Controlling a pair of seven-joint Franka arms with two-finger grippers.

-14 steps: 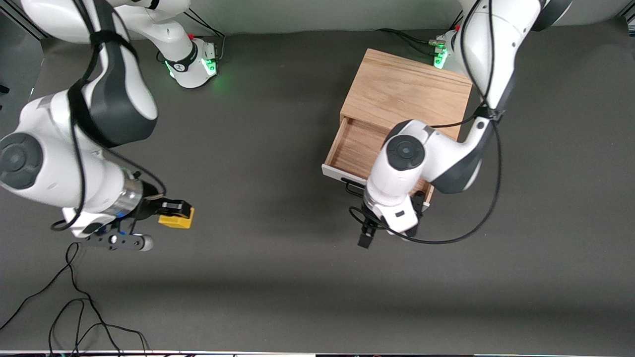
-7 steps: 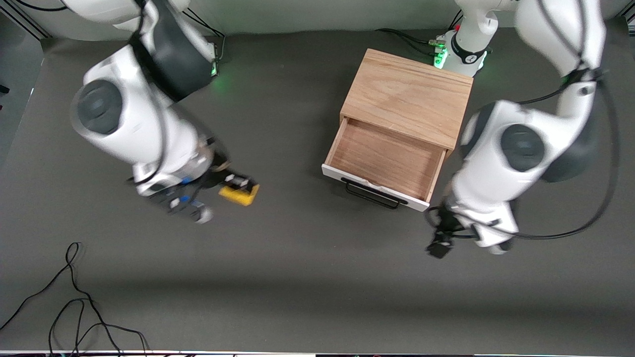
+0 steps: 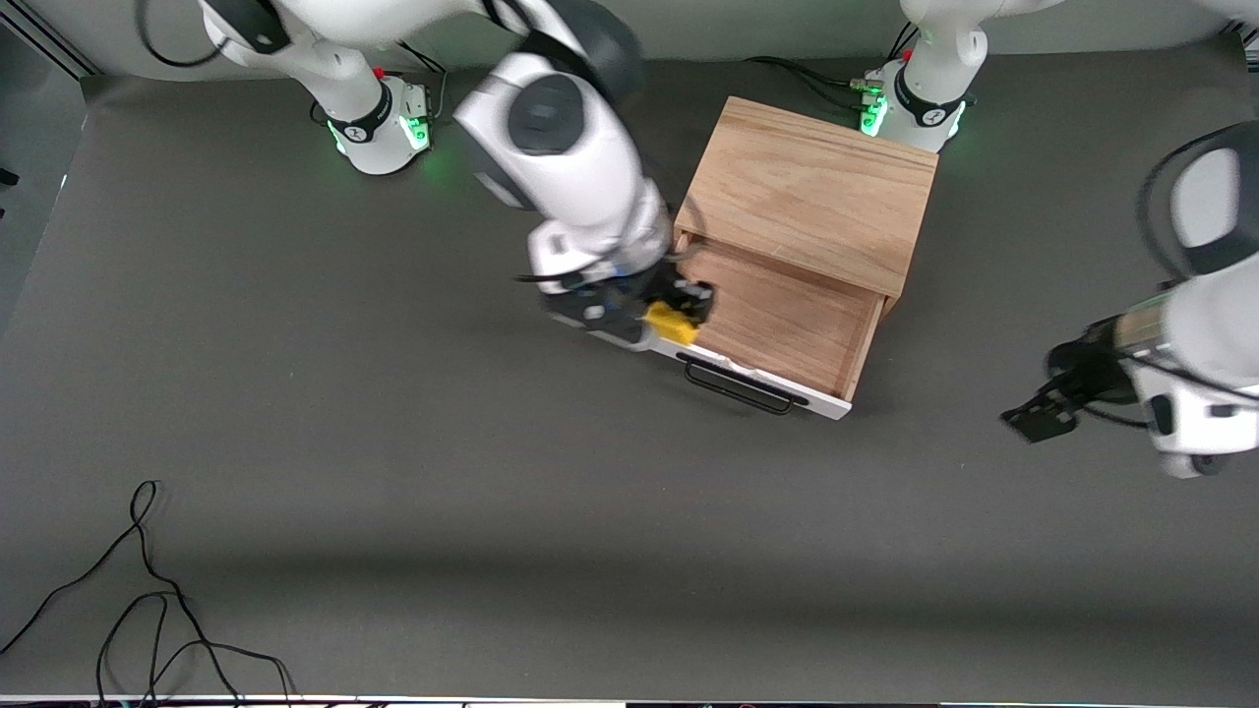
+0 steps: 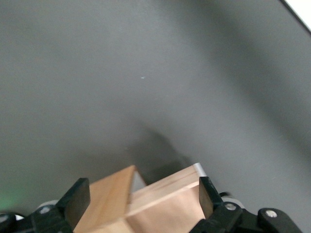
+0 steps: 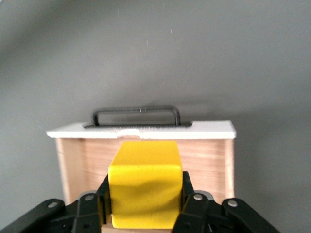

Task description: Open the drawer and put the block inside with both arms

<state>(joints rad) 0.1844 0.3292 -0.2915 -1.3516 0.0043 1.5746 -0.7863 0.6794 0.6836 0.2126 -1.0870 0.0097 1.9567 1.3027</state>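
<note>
The drawer (image 3: 777, 324) stands pulled out of its wooden cabinet (image 3: 811, 187) in the upper middle of the front view, white front panel (image 3: 748, 379) and black handle (image 3: 738, 388) facing the camera, its wooden floor bare. The right hand (image 3: 679, 310) hangs over the corner of the open drawer toward the right arm's end of the tabletop (image 3: 393, 492), pinching the yellow block (image 3: 672, 323) between its fingers (image 5: 192, 204). In the right wrist view the block (image 5: 145, 183) sits squarely between the two black fingers, above the drawer's inside, with the white panel (image 5: 141, 130) and handle (image 5: 136, 115) past it. The left hand (image 3: 1043, 413) is at the mid right edge of the front view, over bare tabletop, well apart from the cabinet; in the left wrist view its fingers (image 4: 77, 199) are spread wide with nothing between them
</note>
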